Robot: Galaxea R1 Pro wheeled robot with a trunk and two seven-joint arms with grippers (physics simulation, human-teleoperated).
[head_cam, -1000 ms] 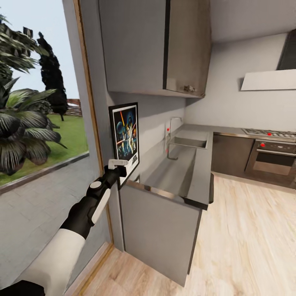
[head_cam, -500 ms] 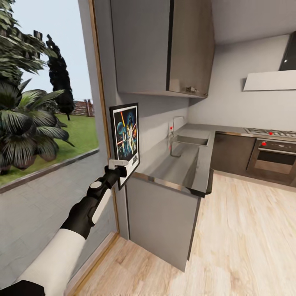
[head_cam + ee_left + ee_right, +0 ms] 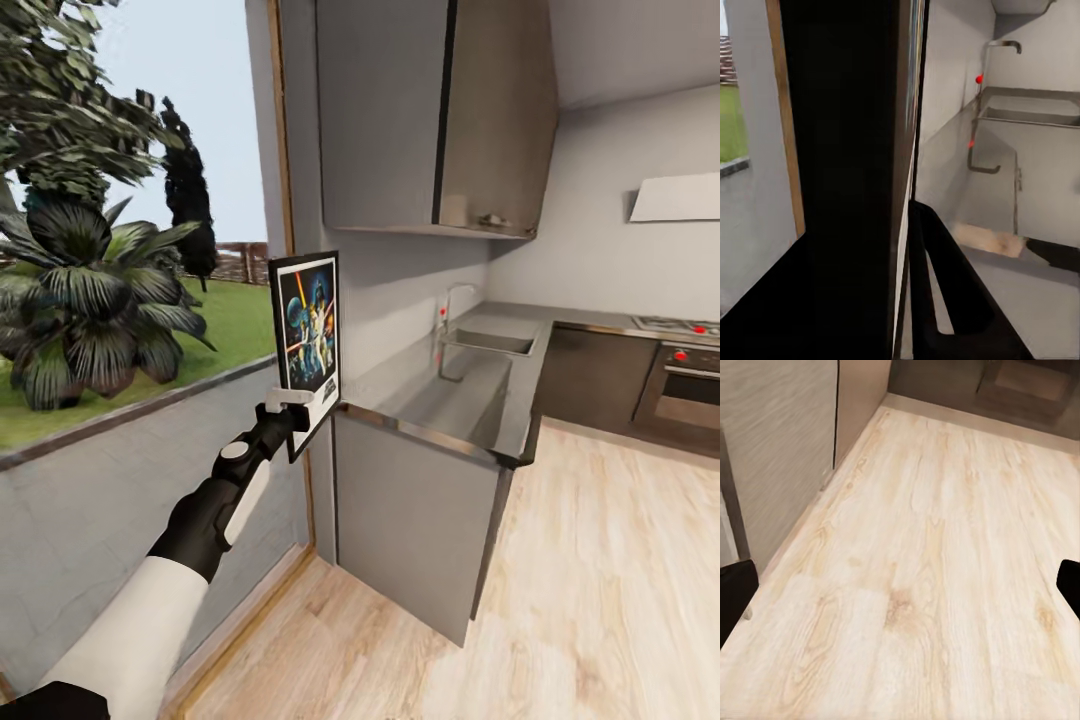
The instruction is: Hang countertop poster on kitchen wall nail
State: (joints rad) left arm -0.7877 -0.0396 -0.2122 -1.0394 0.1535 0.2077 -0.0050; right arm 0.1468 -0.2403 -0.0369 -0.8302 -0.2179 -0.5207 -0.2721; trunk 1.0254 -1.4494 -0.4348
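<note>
Carry step under way: left gripper (image 3: 290, 402) clamped on the lower edge of the poster (image 3: 305, 335), held upright in the air just left of the kitchen countertop (image 3: 440, 400)'s near end; right gripper's opening undeterminable; next, locate a wall nail.

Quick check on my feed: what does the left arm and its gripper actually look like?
The left arm has a white forearm shell, then a black wrist section bearing a white panel and a round grey disc. The left gripper has a black body topped by a white bar. No cables or markings visible.
</note>
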